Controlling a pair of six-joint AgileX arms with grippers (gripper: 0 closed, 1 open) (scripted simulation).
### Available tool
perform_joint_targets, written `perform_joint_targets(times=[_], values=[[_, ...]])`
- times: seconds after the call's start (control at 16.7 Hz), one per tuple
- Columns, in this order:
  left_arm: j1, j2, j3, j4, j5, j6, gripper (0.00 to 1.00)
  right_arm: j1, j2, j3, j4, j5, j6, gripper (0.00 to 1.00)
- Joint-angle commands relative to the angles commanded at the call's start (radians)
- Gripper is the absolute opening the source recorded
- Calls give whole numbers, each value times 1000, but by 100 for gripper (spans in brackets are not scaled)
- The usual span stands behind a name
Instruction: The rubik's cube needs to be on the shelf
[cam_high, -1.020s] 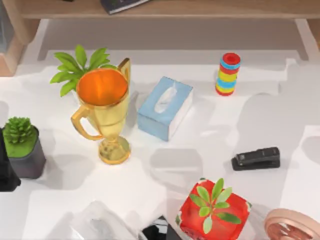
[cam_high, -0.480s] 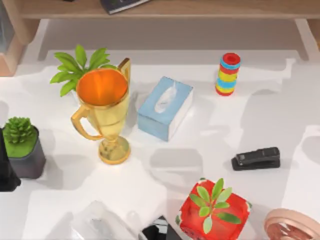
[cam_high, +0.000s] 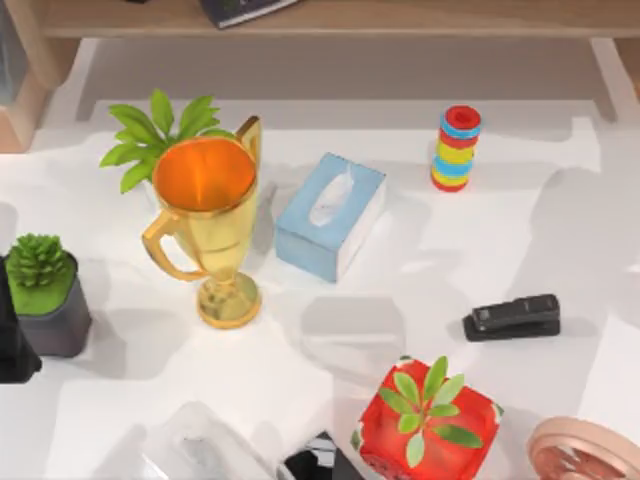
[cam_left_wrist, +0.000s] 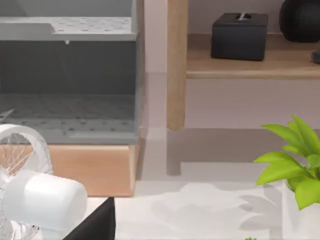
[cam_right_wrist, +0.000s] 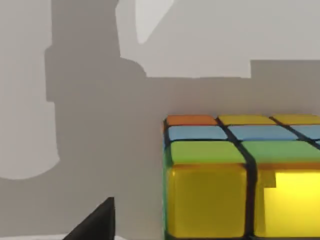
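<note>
On the white table (cam_high: 500, 230) in the top view, a gold trophy (cam_high: 207, 225) with an orange inside stands left of centre, with a leafy green plant (cam_high: 150, 135) just behind it. A light-blue tissue box (cam_high: 331, 214) lies beside the trophy, to its right. Farther right and back stands a stack of red, blue and yellow rings (cam_high: 456, 148). A black stapler (cam_high: 511, 317) lies near the right side, and a red box with leaves (cam_high: 427, 420) sits at the near edge, with a pink round object (cam_high: 583, 452) at the near right corner. A small succulent in a dark pot (cam_high: 45, 293) stands at the left edge. The shelf (cam_high: 400, 17) runs along the far edge, with a dark book (cam_high: 240, 9) on it.

In the left wrist view, the shelf's wooden upright (cam_left_wrist: 177, 65) and board show, with a black box (cam_left_wrist: 239, 36) and a dark round object (cam_left_wrist: 300, 19) on the board. A grey perforated bin (cam_left_wrist: 70, 75) stands beside the upright, and a white fan (cam_left_wrist: 30, 190) sits close to the camera. Green leaves show at one side.

In the right wrist view, the rubik's cube (cam_right_wrist: 240, 175) rests on the white surface (yellow, green, blue and orange tiles showing), very close to the camera. A dark tip of the right gripper's finger (cam_right_wrist: 95, 224) shows beside it, apart from the cube; how far the claw stands open I cannot tell, for either arm.
</note>
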Motion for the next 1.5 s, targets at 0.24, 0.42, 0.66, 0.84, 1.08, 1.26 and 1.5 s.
perform_joint_targets(times=[0.24,0.42,0.66,0.84,1.08,1.26,1.5], values=[[0,0,0,0,0,0,100,0,0,0,0,0,0,92],[0,0,0,0,0,0,100,0,0,0,0,0,0,70],[0,0,0,0,0,0,100,0,0,0,0,0,0,40],[0,0,0,0,0,0,100,0,0,0,0,0,0,17],[0,0,0,0,0,0,100,0,0,0,0,0,0,0],[0,0,0,0,0,0,100,0,0,0,0,0,0,0],[0,0,0,0,0,0,100,-4,-1,1,0,0,1,0]])
